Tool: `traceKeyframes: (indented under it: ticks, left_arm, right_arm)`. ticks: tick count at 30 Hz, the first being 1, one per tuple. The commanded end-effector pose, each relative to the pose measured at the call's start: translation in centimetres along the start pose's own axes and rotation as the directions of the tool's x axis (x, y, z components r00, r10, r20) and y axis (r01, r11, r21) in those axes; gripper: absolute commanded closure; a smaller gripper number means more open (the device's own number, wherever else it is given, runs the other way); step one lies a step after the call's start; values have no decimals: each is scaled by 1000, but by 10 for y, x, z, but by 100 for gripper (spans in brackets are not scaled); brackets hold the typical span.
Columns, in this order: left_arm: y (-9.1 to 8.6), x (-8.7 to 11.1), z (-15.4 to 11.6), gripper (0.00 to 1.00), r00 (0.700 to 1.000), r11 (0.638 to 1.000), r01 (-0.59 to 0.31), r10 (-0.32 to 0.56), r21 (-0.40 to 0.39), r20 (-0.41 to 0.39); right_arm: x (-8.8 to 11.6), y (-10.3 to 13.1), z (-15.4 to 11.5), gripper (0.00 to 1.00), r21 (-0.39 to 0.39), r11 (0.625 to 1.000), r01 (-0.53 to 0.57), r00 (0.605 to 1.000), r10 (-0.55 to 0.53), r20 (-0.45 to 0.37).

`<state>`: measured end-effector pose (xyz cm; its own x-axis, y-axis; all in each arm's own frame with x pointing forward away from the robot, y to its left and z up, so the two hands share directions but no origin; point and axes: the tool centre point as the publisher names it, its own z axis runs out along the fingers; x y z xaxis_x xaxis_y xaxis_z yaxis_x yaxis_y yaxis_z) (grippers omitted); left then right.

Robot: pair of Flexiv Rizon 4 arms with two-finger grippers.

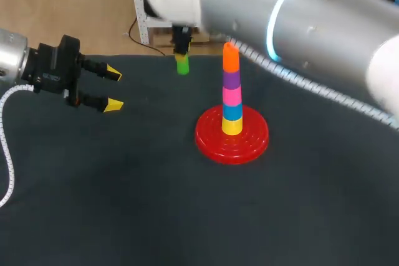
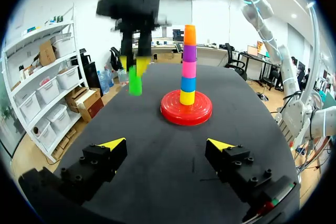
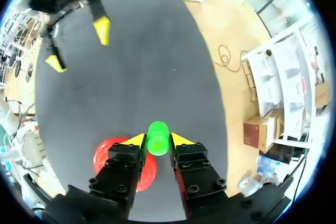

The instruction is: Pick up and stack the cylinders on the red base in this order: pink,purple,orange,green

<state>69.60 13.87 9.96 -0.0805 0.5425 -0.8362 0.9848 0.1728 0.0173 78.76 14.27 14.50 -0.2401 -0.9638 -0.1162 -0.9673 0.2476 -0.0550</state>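
Left wrist view, green cylinder (image 2: 135, 81) upright, long axis vertical, in right gripper (image 2: 134, 66)

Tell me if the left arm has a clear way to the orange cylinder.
Probably yes: only bare table between the open left gripper and the orange cylinder; the right gripper, holding the green cylinder, is aside.

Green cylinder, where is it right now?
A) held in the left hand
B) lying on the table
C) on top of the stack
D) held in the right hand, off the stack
D: the green cylinder sits gripped between the right hand's yellow tips, and the orange cylinder is topmost over the red base.
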Motion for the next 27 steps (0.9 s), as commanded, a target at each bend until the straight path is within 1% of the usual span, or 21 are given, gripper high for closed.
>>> traceKeyframes:
  ticks: [1, 4, 5, 6, 9, 10, 12, 13, 17, 23, 27]
  left_arm:
    - [0, 1, -1, 0, 1000, 1000, -2, 2, 0, 2]
    - [0, 1, -1, 0, 1000, 1000, -2, 2, 0, 2]
    - [0, 1, -1, 0, 1000, 1000, -2, 2, 0, 2]
    - [0, 1, -1, 0, 1000, 1000, -2, 2, 0, 2]
    - [0, 1, -1, 0, 1000, 1000, -2, 2, 0, 2]
    - [0, 1, -1, 0, 1000, 1000, -2, 2, 0, 2]
    - [0, 1, -1, 0, 1000, 1000, -2, 2, 0, 2]
    - [0, 1, -1, 0, 1000, 1000, -2, 2, 0, 2]
    - [0, 1, -1, 0, 1000, 1000, -2, 2, 0, 2]
    - [0, 1, -1, 0, 1000, 1000, -2, 2, 0, 2]
    - [0, 1, -1, 0, 1000, 1000, -2, 2, 0, 2]
  right_arm:
    - [39, 26, -88, 100, 74, 997, -10, 996, 3, 91]
    - [56, 31, -115, 100, 108, 993, -43, 994, 31, 109]
    - [62, 33, -122, 100, 121, 991, -49, 994, 37, 99]
    - [68, 36, -129, 100, 128, 989, -66, 993, 53, 108]
    - [85, 44, -144, 100, 141, 984, -112, 988, 95, 121]
    - [90, 47, -148, 100, 141, 982, -129, 984, 109, 141]
    - [96, 52, -156, 100, 145, 980, -140, 983, 121, 135]
    - [98, 54, -159, 100, 143, 978, -154, 979, 131, 153]
    - [104, 65, -165, 100, 121, 977, -173, 974, 151, 171]
    - [111, 81, -164, 100, 104, 972, -212, 958, 186, 217]
    - [115, 88, -163, 100, 99, 969, -227, 952, 200, 230]
